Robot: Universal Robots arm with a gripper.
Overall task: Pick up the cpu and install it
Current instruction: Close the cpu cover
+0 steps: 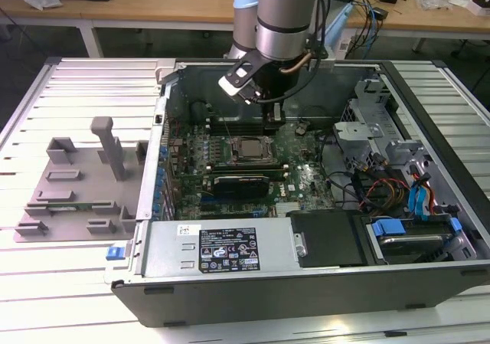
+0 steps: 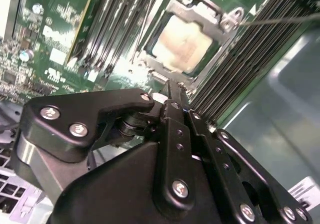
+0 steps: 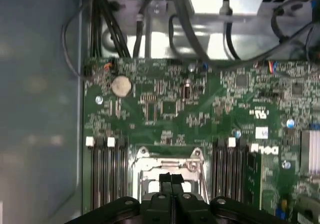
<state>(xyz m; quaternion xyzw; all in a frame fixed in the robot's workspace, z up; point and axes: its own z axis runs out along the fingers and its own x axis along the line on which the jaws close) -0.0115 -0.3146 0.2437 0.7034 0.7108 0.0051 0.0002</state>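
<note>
The cpu (image 1: 247, 149) is a small square chip with a pale metal top. It lies flat inside the dark socket frame (image 1: 246, 162) on the green motherboard (image 1: 306, 179) of the open computer case. In the second wrist view the cpu (image 2: 182, 42) sits under the metal bracket, a short way beyond my fingertips (image 2: 172, 90). My gripper (image 1: 274, 119) hangs just above the board at the far side of the socket. In the first wrist view my gripper (image 3: 171, 180) is shut, its two black fingers pressed together with nothing between them, over the socket frame (image 3: 170, 163).
A grey plastic fixture (image 1: 76, 183) lies on the slatted table at the exterior view's left. The power supply (image 1: 222, 248) lines the case's near side, with drive bays and cables (image 1: 406, 206) on the right. Memory slots (image 3: 105, 174) flank the socket. A coin battery (image 3: 121, 86) sits further along the board.
</note>
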